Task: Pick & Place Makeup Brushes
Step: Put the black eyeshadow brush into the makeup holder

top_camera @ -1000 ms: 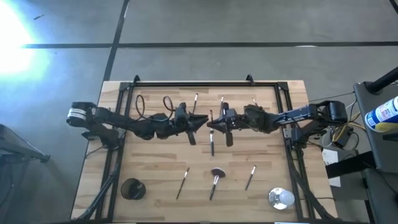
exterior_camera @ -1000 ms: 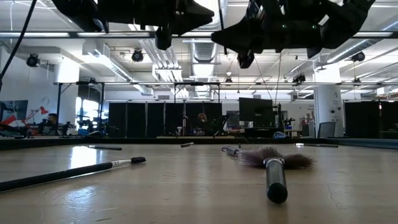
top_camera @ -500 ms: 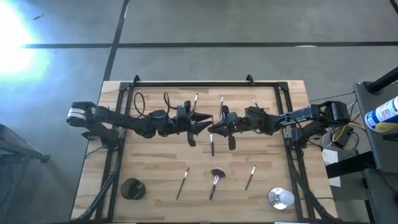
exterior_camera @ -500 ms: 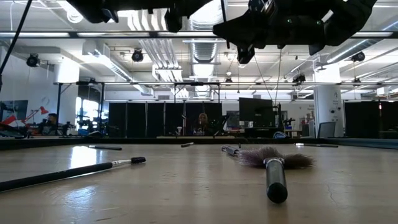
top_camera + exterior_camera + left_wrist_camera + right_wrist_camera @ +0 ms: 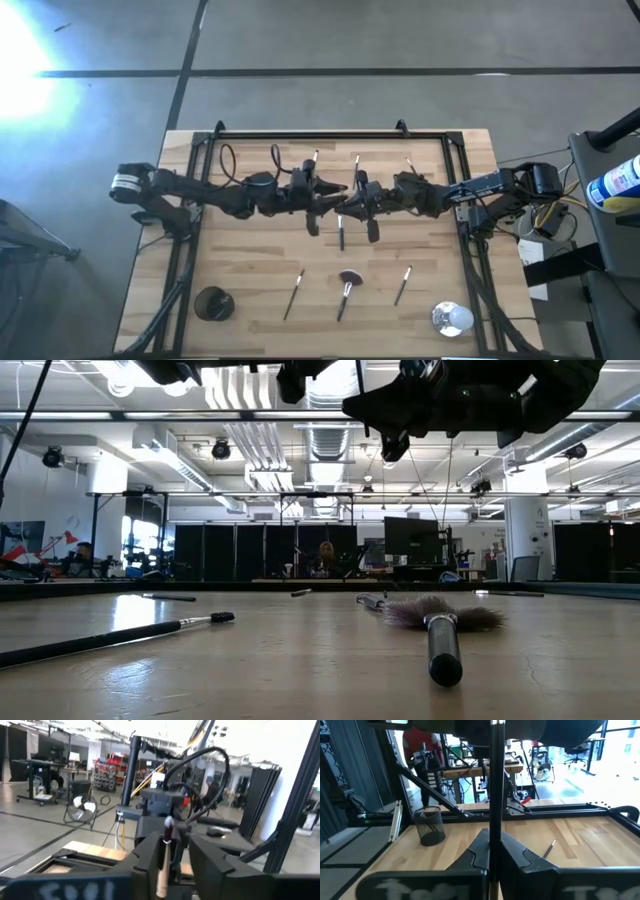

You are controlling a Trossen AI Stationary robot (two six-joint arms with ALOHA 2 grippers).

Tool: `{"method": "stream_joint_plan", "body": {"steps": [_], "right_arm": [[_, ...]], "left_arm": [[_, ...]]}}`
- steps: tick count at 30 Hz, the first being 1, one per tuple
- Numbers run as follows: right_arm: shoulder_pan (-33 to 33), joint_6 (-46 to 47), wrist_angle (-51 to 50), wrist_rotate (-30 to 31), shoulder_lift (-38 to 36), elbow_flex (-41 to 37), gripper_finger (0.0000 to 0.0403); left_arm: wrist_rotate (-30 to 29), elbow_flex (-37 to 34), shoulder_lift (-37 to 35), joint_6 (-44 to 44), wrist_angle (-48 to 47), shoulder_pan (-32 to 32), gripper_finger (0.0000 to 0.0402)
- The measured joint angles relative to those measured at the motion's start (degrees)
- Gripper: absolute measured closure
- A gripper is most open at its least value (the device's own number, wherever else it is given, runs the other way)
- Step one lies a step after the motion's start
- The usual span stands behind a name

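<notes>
Pale matt wooden table [image 5: 250, 270]

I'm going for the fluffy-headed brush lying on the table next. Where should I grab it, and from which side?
Grip the brush at mid-handle, coming straight down with the jaws across it. It lies flat, the handle is slim with bare table either side; the fluffy head would just squash.
</notes>
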Motion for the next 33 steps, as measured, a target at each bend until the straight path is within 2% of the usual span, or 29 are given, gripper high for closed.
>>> {"method": "stream_joint_plan", "body": {"steps": [4,10,16,19,23,27,30,33], "right_arm": [[0.02,-0.13,0.04,-0.22,0.00,0.00,0.0393],[0.17,0.96,-0.63,0.04,-0.20,-0.01,0.0365],[0.00,-0.16,-8.81,0.69,-4.46,-1.60,0.0313],[0.16,0.04,-10.44,2.64,-7.47,-4.55,0.0306],[0.13,1.27,-10.37,4.71,-12.21,-10.10,0.0334],[0.17,2.65,-9.43,4.69,-16.69,-15.23,0.0379],[0.11,4.20,-7.06,4.80,-19.57,-18.81,0.0392],[0.18,5.47,-6.02,5.23,-21.95,-21.54,0.0394]], "left_arm": [[-0.21,1.71,0.41,2.09,-2.56,0.07,0.0380],[-3.06,1.94,-0.84,1.61,-4.97,-0.15,0.0394],[-14.85,7.57,-3.26,-1.05,-25.54,-2.65,0.0394],[-21.36,12.19,-3.30,-3.35,-37.19,-6.02,0.0394],[-32.25,17.94,-3.30,-11.21,-55.57,-12.71,0.0395],[-41.50,23.83,-3.30,-25.91,-75.22,-20.79,0.0395],[-45.09,27.35,-3.21,-39.17,-86.73,-26.10,0.0395],[-45.73,30.70,-2.17,-50.35,-97.00,-30.56,0.0395]]}}
